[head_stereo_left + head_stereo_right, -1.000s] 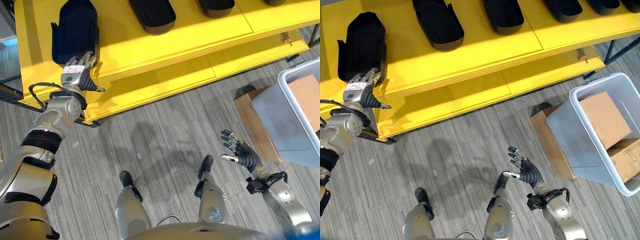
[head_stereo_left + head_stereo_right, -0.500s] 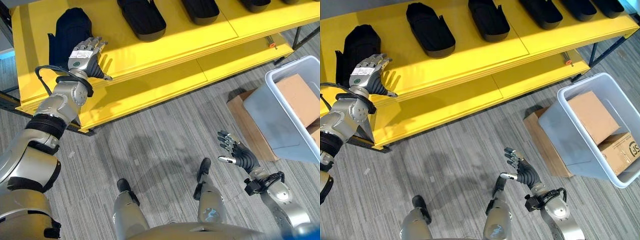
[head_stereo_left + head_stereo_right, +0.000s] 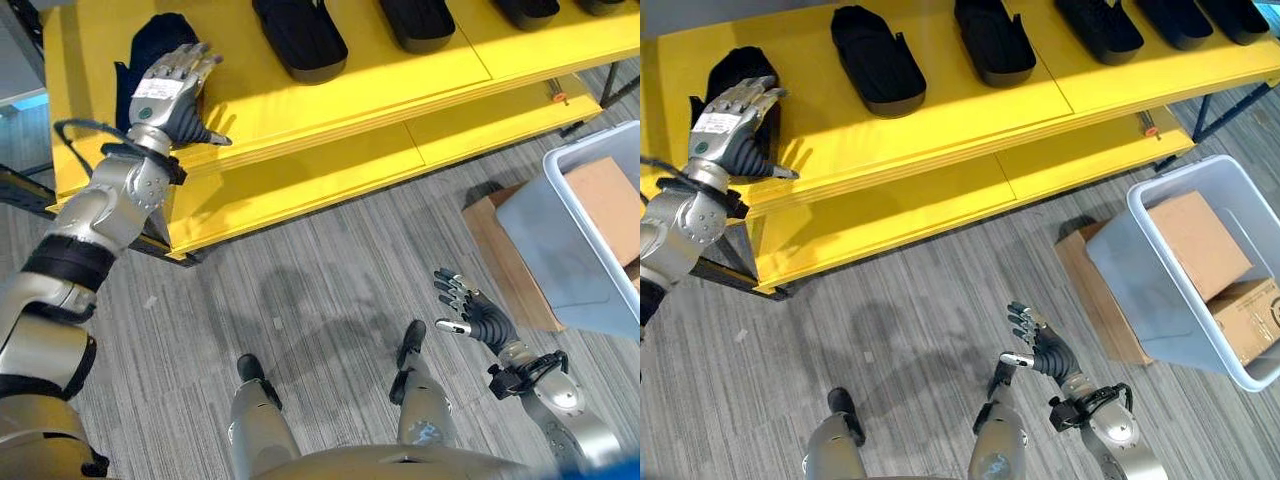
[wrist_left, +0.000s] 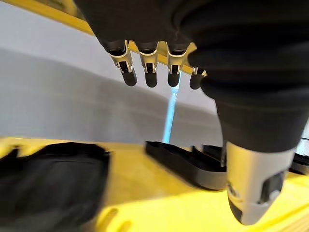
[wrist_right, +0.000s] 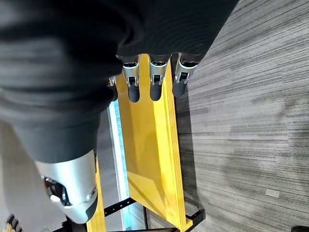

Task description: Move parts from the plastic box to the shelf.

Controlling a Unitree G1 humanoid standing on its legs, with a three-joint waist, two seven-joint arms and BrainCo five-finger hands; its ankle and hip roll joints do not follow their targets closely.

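Note:
Several black moulded parts lie in a row on the top board of the yellow shelf [image 3: 940,110]. The leftmost part [image 3: 728,66] sits near the shelf's left end. My left hand [image 3: 728,128] hovers open over its near right side, fingers straight; in the left wrist view the fingers [image 4: 149,72] stand clear above that part [image 4: 48,179]. My right hand [image 3: 1042,348] hangs low over the floor, open and holding nothing. The grey plastic box [image 3: 1135,265] stands on a cardboard box at the right with cardboard boxes [image 3: 1195,240] inside.
A cardboard box stands under the grey box. A small orange-tipped tool [image 3: 1149,124] rests on the shelf's lower board. Grey striped carpet [image 3: 920,300] spreads between the shelf and the box.
My left hand has lifted off the leftmost part's near end and now hovers farther over the shelf. The camera has shifted. The right hand has barely moved.

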